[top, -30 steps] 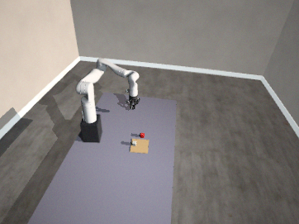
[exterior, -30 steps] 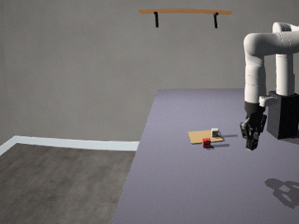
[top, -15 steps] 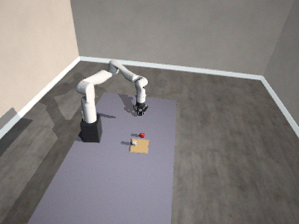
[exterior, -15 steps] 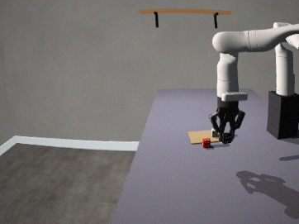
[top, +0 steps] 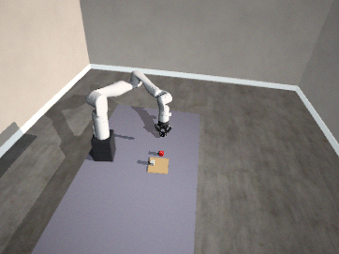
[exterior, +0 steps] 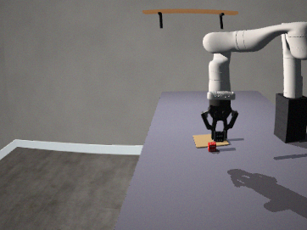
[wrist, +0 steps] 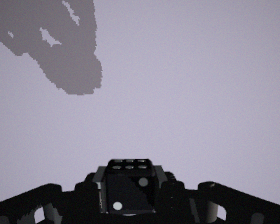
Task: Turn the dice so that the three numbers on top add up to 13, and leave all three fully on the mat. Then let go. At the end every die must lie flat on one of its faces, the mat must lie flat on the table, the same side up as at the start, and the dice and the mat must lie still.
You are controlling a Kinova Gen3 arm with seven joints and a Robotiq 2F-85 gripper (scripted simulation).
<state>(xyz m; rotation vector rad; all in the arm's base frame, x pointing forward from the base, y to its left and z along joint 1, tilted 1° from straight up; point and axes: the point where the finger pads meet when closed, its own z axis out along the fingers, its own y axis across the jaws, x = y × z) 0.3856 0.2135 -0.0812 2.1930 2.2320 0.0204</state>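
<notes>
My gripper (top: 163, 132) (exterior: 219, 135) (wrist: 130, 178) is shut on a black die (wrist: 131, 196) with white pips and holds it in the air above the table. In the wrist view a face with two pips points at the camera, and a face with six pips shows at its far edge. A red die (top: 161, 153) (exterior: 212, 147) lies on the table just off the edge of the tan mat (top: 159, 168) (exterior: 200, 141). A white die (top: 152, 162) sits on the mat near a corner; in the exterior view the gripper hides it. Top numbers of the red and white dice are too small to read.
The purple-grey table (top: 122, 202) (exterior: 170, 187) carries the arm's black base (top: 103, 148) (exterior: 290, 119) at one side. The arm's shadow falls on the table. A wall shelf (exterior: 191, 12) hangs far behind.
</notes>
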